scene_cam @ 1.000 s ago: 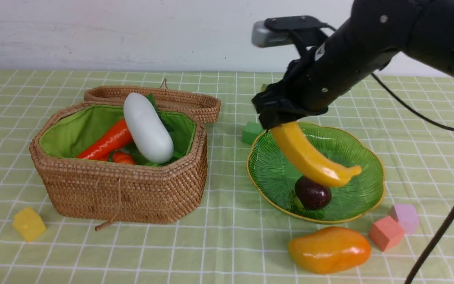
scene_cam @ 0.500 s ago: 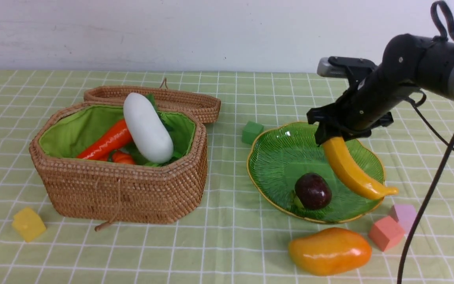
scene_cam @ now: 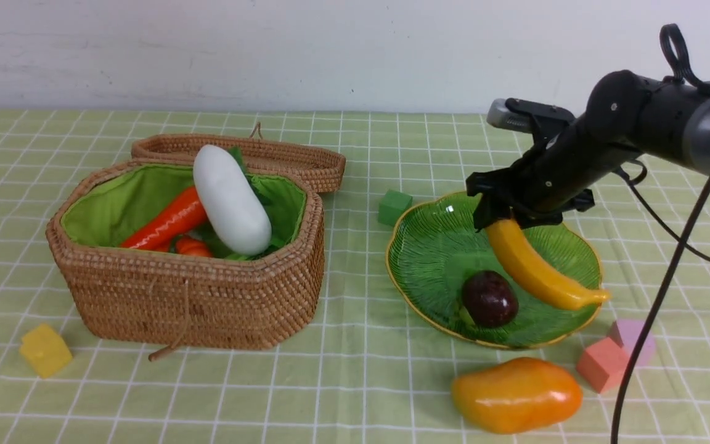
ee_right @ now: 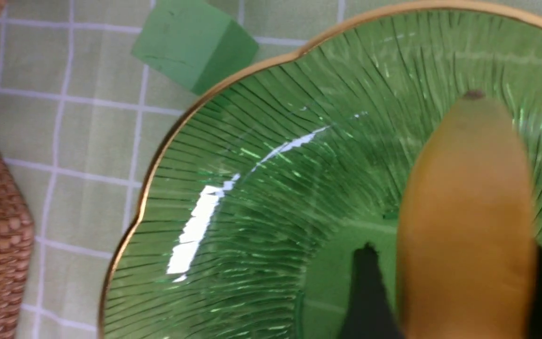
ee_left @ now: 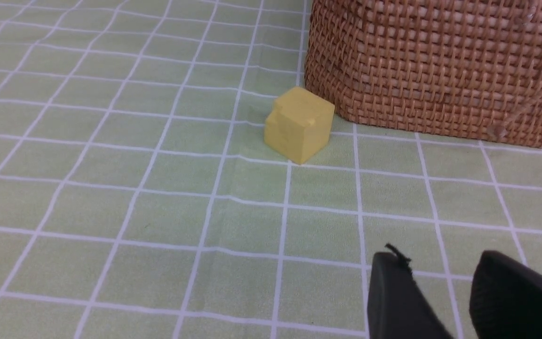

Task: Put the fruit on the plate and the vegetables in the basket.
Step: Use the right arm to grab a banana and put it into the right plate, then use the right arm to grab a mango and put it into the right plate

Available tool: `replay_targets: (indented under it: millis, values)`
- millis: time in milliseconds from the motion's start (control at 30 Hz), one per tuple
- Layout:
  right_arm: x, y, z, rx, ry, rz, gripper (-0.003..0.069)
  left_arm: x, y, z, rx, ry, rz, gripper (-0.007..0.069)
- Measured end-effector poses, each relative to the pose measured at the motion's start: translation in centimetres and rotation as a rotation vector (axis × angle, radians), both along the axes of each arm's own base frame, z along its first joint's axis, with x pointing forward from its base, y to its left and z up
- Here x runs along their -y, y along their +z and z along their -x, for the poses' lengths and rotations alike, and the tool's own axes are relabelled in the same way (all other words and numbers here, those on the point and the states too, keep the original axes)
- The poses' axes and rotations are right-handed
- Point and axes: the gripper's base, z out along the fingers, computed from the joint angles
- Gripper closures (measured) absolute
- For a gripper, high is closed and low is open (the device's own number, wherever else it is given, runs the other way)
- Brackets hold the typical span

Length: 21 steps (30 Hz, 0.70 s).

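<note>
One basket (scene_cam: 195,296), one plate (scene_cam: 429,271), three fruits: banana (scene_cam: 537,268), mangosteen (scene_cam: 489,299), mango (scene_cam: 515,394). Four foam cubes: yellow cube (scene_cam: 45,350), green cube (scene_cam: 394,207), red cube (scene_cam: 601,365), purple cube (scene_cam: 629,336). Three vegetables visible in basket: radish (scene_cam: 230,200), carrot (scene_cam: 167,221), pumpkin (scene_cam: 191,246).

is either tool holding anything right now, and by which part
The right tool has the banana by its upper end, though its fingers may be releasing. The left tool holds nothing.

Mango (scene_cam: 516,394) hemmed by plate (scene_cam: 420,271), cubes (scene_cam: 603,364)

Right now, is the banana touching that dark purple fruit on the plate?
Cannot tell. In the front view the banana passes close by the mangosteen, with no plain contact or gap; the right wrist view hides the mangosteen.
</note>
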Motion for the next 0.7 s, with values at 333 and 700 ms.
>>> replay_targets:
  millis: [333, 700]
  values:
    - [0.3, 7.2, 3.2, 0.056, 0.041, -0.024, -0.0007, 0.0, 0.0, 0.0, 0.0, 0.0, 0.0, 0.0386]
    - [-0.5, 11.6, 15.7, 0.122, 0.137, -0.058, 0.0065, 0.0, 0.0, 0.0, 0.0, 0.0, -0.001, 0.0386]
